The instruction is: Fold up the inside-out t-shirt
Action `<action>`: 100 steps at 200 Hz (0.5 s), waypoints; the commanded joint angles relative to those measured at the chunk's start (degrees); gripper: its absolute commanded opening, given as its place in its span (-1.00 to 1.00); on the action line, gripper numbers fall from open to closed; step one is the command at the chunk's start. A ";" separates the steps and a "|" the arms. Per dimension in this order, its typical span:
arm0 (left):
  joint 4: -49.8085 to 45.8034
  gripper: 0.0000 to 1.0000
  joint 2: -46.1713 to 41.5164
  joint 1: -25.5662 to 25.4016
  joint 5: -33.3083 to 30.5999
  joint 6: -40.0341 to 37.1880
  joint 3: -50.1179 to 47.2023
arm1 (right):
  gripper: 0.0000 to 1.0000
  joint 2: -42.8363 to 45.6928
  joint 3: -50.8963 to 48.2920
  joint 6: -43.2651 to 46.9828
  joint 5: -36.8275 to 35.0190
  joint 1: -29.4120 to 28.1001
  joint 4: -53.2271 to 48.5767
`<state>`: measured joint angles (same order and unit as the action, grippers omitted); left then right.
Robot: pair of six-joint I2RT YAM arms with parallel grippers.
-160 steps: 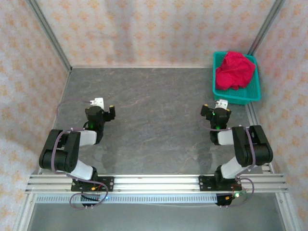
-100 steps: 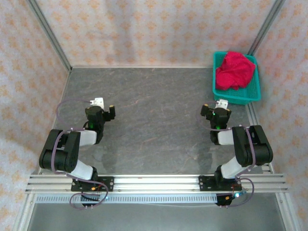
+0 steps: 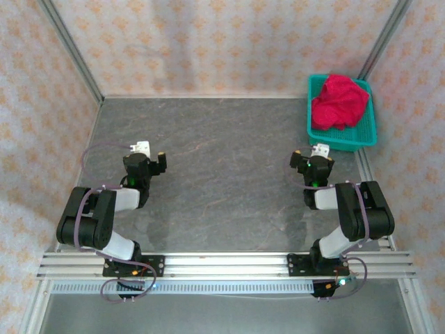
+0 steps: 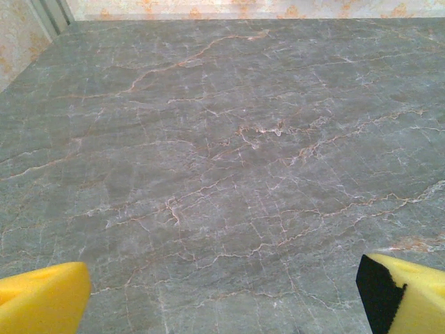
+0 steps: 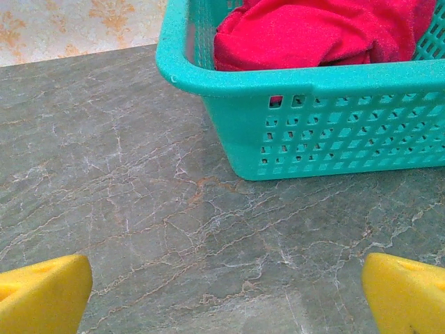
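Nothing is moving since earlier. From above, the bright red crumpled cloth t-shirt [image 3: 339,102] is lying in the teal plastic mesh basket [image 3: 344,143], ahead and to the right of the right gripper [image 3: 316,152]. At the left wrist, the left gripper [image 4: 222,299] is gaping empty over the grey marbled tabletop [image 4: 222,139]. At the right wrist, yellow fingers [image 5: 42,292] are standing apart, with the basket just ahead.

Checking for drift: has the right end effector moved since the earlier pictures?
No. The right end effector keeps its place short of the teal basket.

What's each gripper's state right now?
Left gripper: open, holding nothing.
Right gripper: open, holding nothing; red t-shirt sits in the teal basket ahead.
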<state>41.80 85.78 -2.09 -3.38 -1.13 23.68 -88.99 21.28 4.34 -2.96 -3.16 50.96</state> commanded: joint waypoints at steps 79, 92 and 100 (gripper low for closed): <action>0.32 1.00 -0.11 -0.02 0.11 0.07 1.02 | 0.99 0.45 0.51 -1.58 -3.68 0.39 0.66; -5.10 1.00 -1.89 -0.32 -0.63 0.03 3.17 | 0.99 2.49 -0.64 -2.09 -6.35 0.14 1.80; -13.90 1.00 -4.48 -0.77 -1.88 0.52 6.48 | 0.99 6.10 -0.02 -1.55 -8.23 -0.53 -1.89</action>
<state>40.21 85.58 -2.15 -3.44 -1.13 24.32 -88.82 21.26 3.73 -4.99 -3.16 50.98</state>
